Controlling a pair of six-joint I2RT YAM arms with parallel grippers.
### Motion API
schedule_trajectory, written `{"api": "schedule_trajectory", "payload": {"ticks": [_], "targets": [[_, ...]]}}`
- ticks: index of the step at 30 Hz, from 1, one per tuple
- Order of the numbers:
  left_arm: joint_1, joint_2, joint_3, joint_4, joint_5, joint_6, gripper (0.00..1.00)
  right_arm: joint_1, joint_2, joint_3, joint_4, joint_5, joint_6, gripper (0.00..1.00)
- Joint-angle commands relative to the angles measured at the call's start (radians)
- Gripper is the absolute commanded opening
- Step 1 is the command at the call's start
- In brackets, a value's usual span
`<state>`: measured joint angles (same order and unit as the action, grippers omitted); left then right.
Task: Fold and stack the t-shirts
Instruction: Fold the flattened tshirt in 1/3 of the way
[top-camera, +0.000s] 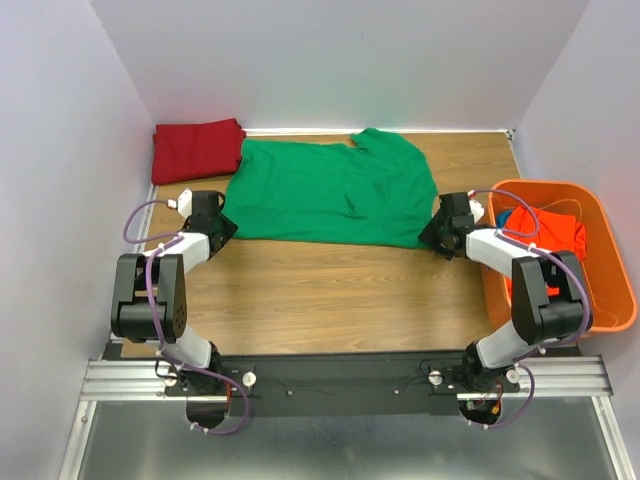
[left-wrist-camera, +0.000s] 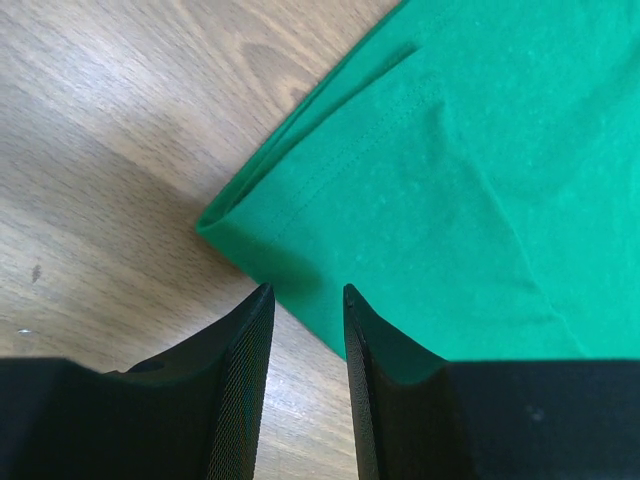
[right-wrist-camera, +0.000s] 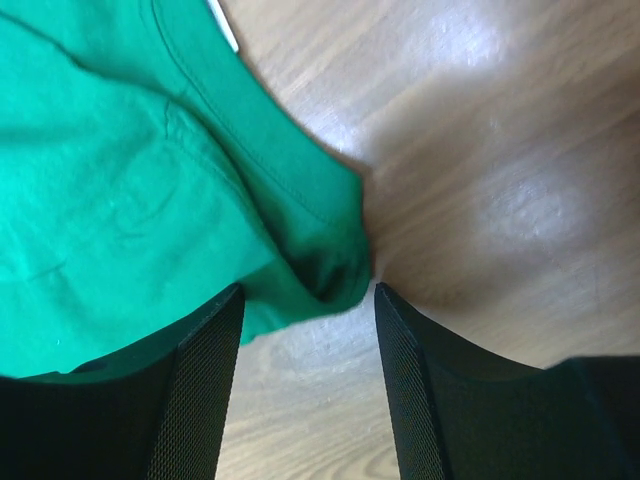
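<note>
Currently the green t-shirt lies spread on the wooden bench, toward the back.

Surroundings:
- A dark red t-shirt sits folded in the back left corner, just beside the green one's left edge.
- An orange basket stands at the right edge, close against the right arm. It holds an orange-red t-shirt and a bit of blue cloth.

The top view shows both arms at the green shirt's near corners, but the wrists hide the tips.

The left wrist view shows the left fingers slightly parted. The hem corner lies just ahead of them, cloth runs under one finger, and nothing is pinched.

The right wrist view shows the right fingers parted wider, straddling a rumpled corner without clamping it.
</note>
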<state>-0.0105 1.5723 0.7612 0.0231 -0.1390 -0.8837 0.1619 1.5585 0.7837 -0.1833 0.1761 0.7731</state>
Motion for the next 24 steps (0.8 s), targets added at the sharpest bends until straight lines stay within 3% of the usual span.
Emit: {"api": "schedule_trajectory", "payload": {"ticks": [1, 7, 12, 13, 16, 20, 24], "targets": [[0.003, -0.035, 0.01, -0.014, -0.063, -0.011, 0.41, -0.001, 0.035, 0.022, 0.01, 0.072, -0.012, 0.61], [0.001, -0.044, 0.01, -0.049, -0.112, -0.015, 0.41, -0.001, 0.041, 0.038, 0.011, 0.091, -0.02, 0.6], [0.003, 0.0, 0.03, -0.055, -0.132, -0.015, 0.4, -0.001, 0.052, 0.038, 0.019, 0.046, -0.021, 0.48], [0.003, 0.018, 0.035, -0.06, -0.137, -0.015, 0.39, -0.001, 0.055, 0.04, 0.021, 0.04, -0.023, 0.41], [0.001, 0.051, 0.052, -0.058, -0.134, -0.012, 0.25, -0.001, 0.055, 0.046, 0.019, 0.023, -0.031, 0.22], [0.003, 0.06, 0.072, -0.063, -0.125, -0.003, 0.03, 0.001, 0.028, 0.058, 0.016, -0.003, -0.054, 0.11], [0.001, 0.028, 0.093, -0.142, -0.168, -0.003, 0.0, -0.001, -0.035, 0.061, -0.025, -0.02, -0.07, 0.06]]}}
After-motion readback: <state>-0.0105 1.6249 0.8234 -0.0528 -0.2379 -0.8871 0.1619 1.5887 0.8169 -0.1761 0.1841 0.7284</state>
